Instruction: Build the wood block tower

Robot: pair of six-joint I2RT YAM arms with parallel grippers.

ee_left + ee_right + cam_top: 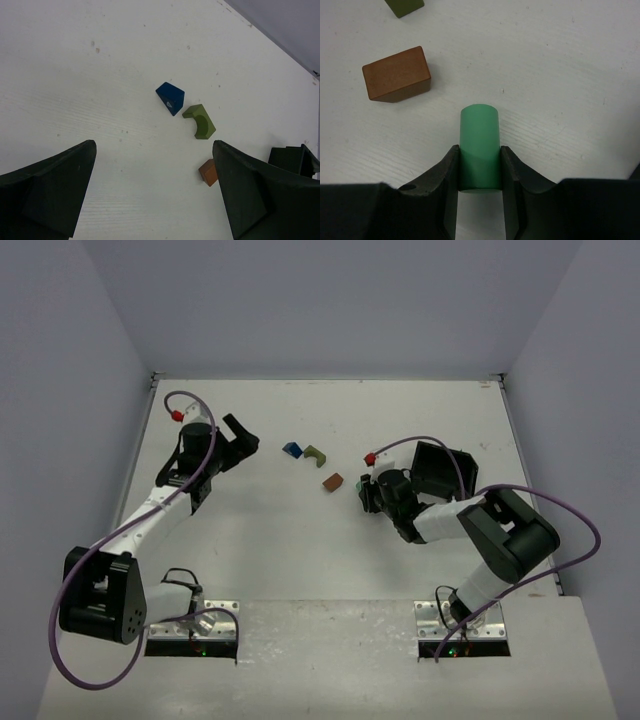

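The mint-green cylinder (479,145) lies between the two fingers of the right gripper (479,154), which is closed on its sides. Near it the brown-orange block (396,74) lies flat on the white table (300,540). The olive arch block (200,121) and the blue block (170,97) lie just beside each other, a little farther. No block is stacked. The left gripper (154,150) is wide open and holds nothing.

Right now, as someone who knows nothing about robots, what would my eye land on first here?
Probably the mint-green cylinder pinched in the right gripper, close to the white table. Next, three small painted blocks lying loose mid-table, none stacked: a blue block, an olive block and a brown-orange block. The left gripper hangs wide open on their other side, holding nothing.
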